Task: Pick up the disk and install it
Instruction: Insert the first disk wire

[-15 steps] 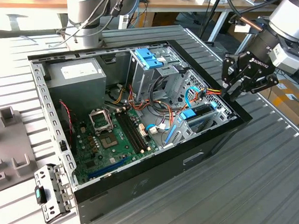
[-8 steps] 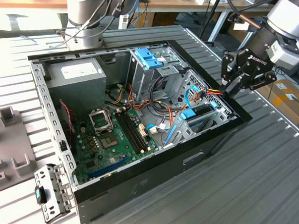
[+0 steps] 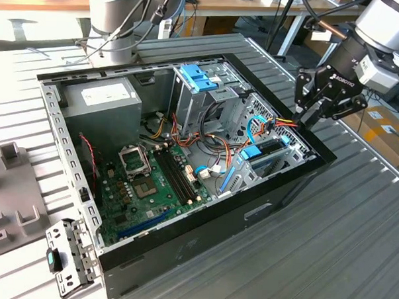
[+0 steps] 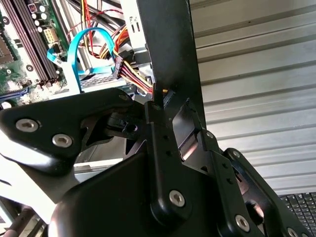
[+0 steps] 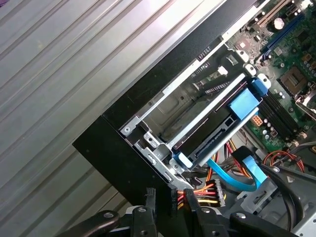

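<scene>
In the exterior view, a ribbed grey surface [image 3: 355, 222] carries an open computer case [image 3: 201, 252], and a cardboard box [image 3: 386, 131] sits beyond it. The gripper [image 3: 307, 116] hovers at the case's corner on the exterior view's right, just beside the disk [image 3: 262, 152], which is seated in its bay. In the second wrist view, the jaws stand narrowly apart and empty. In the first wrist view, blue rails flank the disk [image 5: 212, 126].

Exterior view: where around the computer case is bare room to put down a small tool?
Bare: the ribbed table along the computer case on its black side, toward the exterior view's lower right; also the patch above the grey fixtures at that view's left. Crowded: cables beside the motherboard, and the gripper by the disk.
</scene>
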Robot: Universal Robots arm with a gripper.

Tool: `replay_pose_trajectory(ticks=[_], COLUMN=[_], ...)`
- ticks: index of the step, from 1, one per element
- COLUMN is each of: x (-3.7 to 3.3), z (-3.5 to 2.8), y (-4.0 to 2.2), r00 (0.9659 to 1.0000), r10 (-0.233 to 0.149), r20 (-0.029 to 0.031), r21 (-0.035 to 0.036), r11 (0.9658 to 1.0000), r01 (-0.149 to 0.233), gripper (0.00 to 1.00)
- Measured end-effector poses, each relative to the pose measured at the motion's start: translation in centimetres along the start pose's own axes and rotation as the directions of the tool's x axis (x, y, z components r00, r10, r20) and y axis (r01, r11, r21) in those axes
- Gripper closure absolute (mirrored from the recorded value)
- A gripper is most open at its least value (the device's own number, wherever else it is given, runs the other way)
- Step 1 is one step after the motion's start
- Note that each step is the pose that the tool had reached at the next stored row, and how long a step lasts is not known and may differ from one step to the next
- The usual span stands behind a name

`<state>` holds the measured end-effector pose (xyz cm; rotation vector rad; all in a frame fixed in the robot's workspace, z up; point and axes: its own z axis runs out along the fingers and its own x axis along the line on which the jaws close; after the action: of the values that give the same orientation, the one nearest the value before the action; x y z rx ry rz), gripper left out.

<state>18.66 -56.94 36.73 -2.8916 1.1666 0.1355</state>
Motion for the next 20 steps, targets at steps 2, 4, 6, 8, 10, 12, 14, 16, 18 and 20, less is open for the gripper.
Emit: replay_pose_trajectory(ticks=[2, 4, 6, 8, 10, 12, 14, 16, 18, 20], x=[0.07, 0.16, 0.23, 0.25, 0.27, 0.28, 0.3, 0.31, 0.33, 0.34], z=[0.11, 0.17, 0.2, 0.22, 0.21, 0.21, 0.21, 0.21, 0.2, 0.19], y=[-0.06, -0.15, -0.21, -0.23, -0.25, -0.26, -0.27, -0.28, -0.3, -0.31], r00=[1.0, 1.0, 1.0, 1.0, 1.0, 1.0, 1.0, 1.0, 1.0, 1.0], r10=[-0.002, -0.004, -0.008, -0.009, -0.009, -0.009, -0.009, -0.009, -0.009, -0.009], r20=[0.0003, 0.0003, 0.0001, 0.0003, 0.0003, 0.0003, 0.0002, 0.0003, 0.0003, 0.0], r21=[0.0002, 0.0, -0.0004, -0.0003, -0.0004, -0.0003, -0.0004, -0.0004, -0.0004, -0.0006], r11=[1.0, 1.0, 1.0, 1.0, 1.0, 1.0, 1.0, 1.0, 1.0, 1.0], r01=[0.002, 0.004, 0.008, 0.009, 0.009, 0.009, 0.009, 0.009, 0.009, 0.009], gripper=[0.64, 0.64, 0.64, 0.64, 0.64, 0.64, 0.64, 0.64, 0.72, 0.82])
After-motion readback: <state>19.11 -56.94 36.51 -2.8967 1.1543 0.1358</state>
